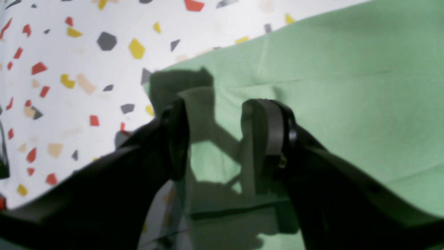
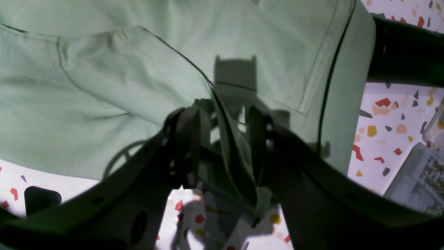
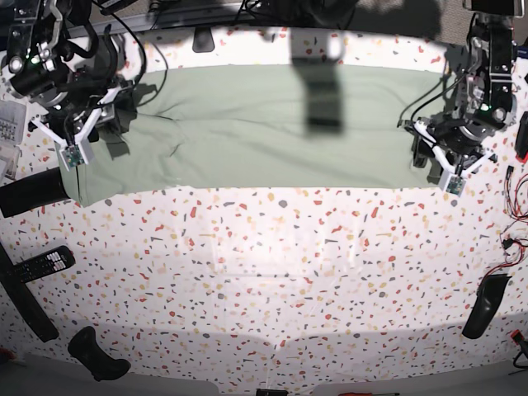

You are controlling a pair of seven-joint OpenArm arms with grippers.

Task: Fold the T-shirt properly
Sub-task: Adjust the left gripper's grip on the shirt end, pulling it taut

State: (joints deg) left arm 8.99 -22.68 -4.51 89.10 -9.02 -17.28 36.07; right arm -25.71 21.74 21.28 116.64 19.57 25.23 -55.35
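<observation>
The pale green T-shirt lies stretched as a wide band across the back of the speckled table. At its right end in the base view, my left gripper is closing on the shirt's corner. The left wrist view shows a fold of the T-shirt between the fingers of the left gripper. At the left end, my right gripper is at the sleeve side. A raised ridge of the T-shirt runs between the fingers of the right gripper, and table shows under it.
A remote control and a black roll lie at the left edge. Black tools sit at the front left and right. A clear plastic box stands beside the shirt's end. Cables trail at the far right.
</observation>
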